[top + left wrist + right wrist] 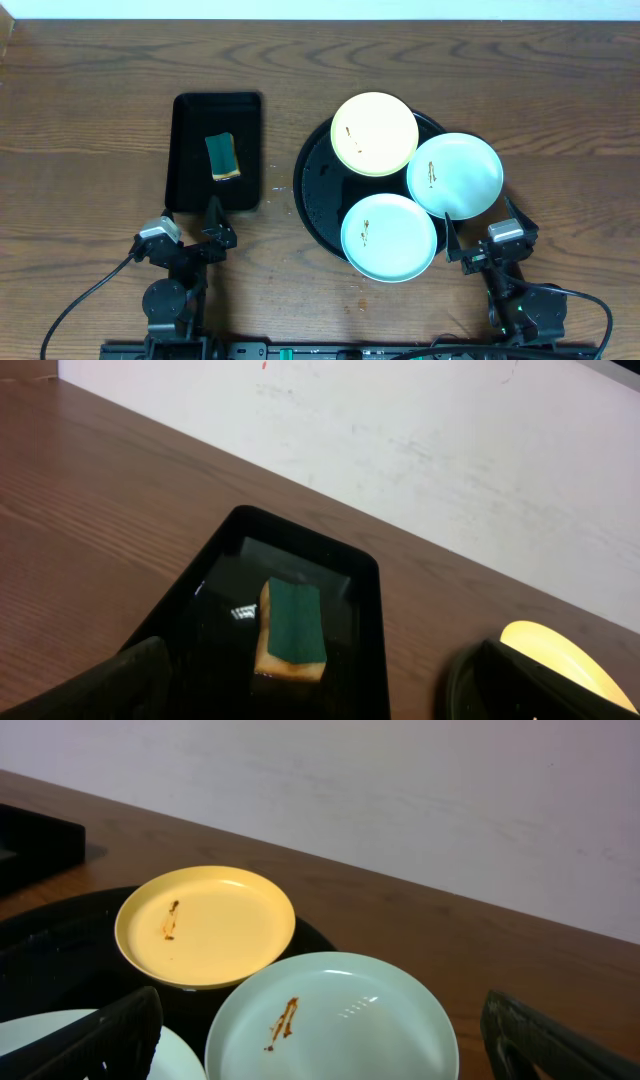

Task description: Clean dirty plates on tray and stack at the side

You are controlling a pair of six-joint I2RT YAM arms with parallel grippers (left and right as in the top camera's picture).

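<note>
plates, three small, round and smooth, lie on a large round glossy black tray [318, 180] with a raised rim: a pale yellow plate [374, 133] at 12 o'clock, a pale mint-white plate [454, 175] at 3 o'clock and a second mint-white plate [389, 236] at 6 o'clock. each carries a thin brown smear. they cover most of the tray, so only its 9 o'clock side shows bare. the 3 o'clock plate hangs out past the rim. its edge meets the yellow plate's edge, and whether the two overlap or only touch is hard to tell.

in the right wrist view the 6 o'clock plate is cut off by the bottom edge and partly hidden behind a dark finger [100, 1040]. the left wrist view shows only a sliver of the yellow plate behind a finger [520, 685].

the right gripper [485, 238] sits at 4 o'clock from the round tray, just off its rim, jaws spread wide and empty, with the 3 o'clock plate nearest. the left gripper [188, 228] is well apart from the plates, jaws likewise spread with nothing between them. it sits at 6 o'clock from a shallow rectangular black tray [190, 150] with rounded corners.

that tray lies at 9 o'clock from the round one and holds a yellow sponge with a dark green scouring top [223, 157]. everything rests on a brown wood-grain table [100, 100].
</note>
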